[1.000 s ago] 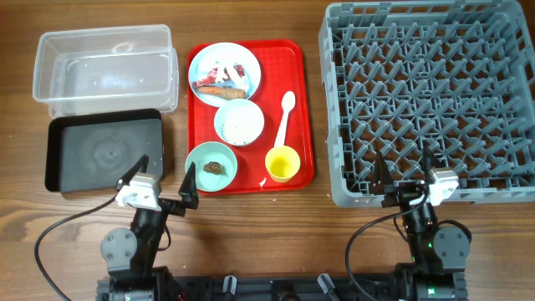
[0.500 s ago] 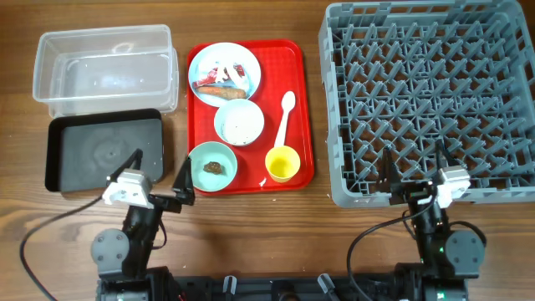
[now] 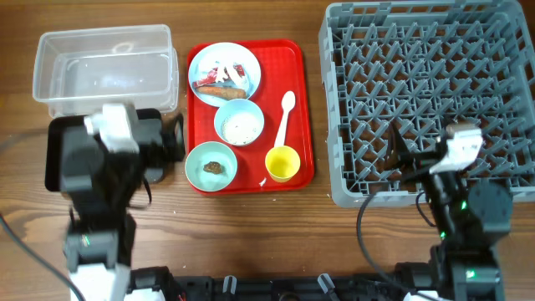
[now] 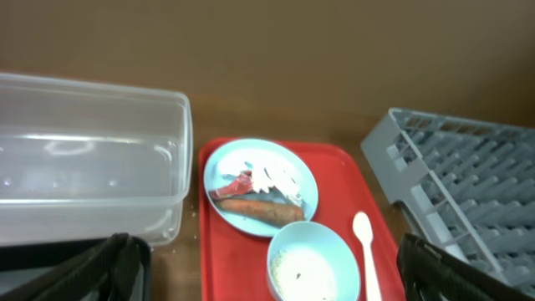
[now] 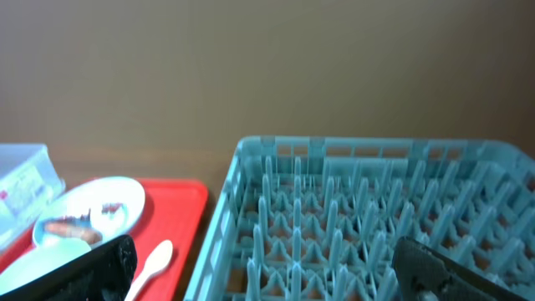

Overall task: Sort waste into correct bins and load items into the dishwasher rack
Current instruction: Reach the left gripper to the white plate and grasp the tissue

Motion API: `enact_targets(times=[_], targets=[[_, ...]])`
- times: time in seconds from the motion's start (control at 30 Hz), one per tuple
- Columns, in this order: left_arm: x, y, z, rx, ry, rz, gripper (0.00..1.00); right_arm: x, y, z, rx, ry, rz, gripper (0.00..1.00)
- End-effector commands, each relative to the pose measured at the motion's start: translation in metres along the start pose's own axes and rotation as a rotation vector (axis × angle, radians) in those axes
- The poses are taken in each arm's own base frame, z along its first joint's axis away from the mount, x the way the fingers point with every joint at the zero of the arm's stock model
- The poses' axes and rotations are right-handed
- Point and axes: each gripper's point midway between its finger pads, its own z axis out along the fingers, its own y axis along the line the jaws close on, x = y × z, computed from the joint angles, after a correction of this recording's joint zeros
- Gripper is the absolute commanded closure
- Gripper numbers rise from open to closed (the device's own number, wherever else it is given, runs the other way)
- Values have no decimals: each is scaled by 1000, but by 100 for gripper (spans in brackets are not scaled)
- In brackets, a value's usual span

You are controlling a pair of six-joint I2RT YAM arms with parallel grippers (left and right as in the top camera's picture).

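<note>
On the red tray (image 3: 297, 84) sits a pale blue plate (image 3: 224, 70) carrying an orange carrot-like piece (image 3: 226, 92) and crumpled white and red wrappers (image 3: 219, 71). Below it a pale blue bowl (image 3: 239, 123) holds rice-like grains. A mint green bowl (image 3: 211, 165) holds a brown lump. A yellow cup (image 3: 282, 163) and a white spoon (image 3: 285, 113) lie to the right. My left gripper (image 4: 276, 276) is open and empty, raised left of the tray. My right gripper (image 5: 272, 272) is open and empty above the front of the dishwasher rack (image 3: 426, 84).
The clear tub (image 3: 104, 67) stands at the back left. The black tray (image 4: 33, 255) in front of it is mostly hidden in the overhead view under my left arm (image 3: 109, 159). My right arm (image 3: 456, 180) overlaps the rack's front edge.
Both arms have lifted from the table's front edge and swung forward, the left over the black tray, the right over the rack's front edge. Both grippers stay open.
</note>
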Motion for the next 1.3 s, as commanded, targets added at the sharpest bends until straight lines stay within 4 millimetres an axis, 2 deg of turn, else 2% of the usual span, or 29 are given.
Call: enact_targets(times=[0.0,0.1,0.2,0.3,0.4,0.6,0.73,0.77,0.83,0.97,1.07,1.17,1.27], targets=[[-47,-18,23,30,61,24,0,-17,4,4,-20,64,-7,0],[-66,-31,46,42,147,79,0,-14,3,8,-19,151,7,0],[-81,-33,80,-29,260,92,0,-5,2,13,-18,253,27,0],[-80,-30,113,-103,390,103,0,5,8,15,-55,321,47,0],[-61,-33,147,-109,539,101,0,8,30,18,-184,339,73,0],[2,-54,209,-30,706,99,0,15,30,21,-161,381,237,0],[44,-64,232,-3,790,107,0,21,30,21,-154,408,267,0],[50,-67,237,7,795,111,0,22,30,21,-153,413,268,0],[51,-77,244,32,778,118,0,24,30,20,-152,424,271,0],[42,-90,255,31,713,66,4,26,30,19,-151,433,273,0],[36,-67,265,-170,645,-90,8,26,30,19,-150,432,273,0],[40,-44,268,-336,604,-205,9,26,30,19,-151,432,273,0],[52,-37,276,-382,606,-268,10,27,30,20,-149,435,274,0]])
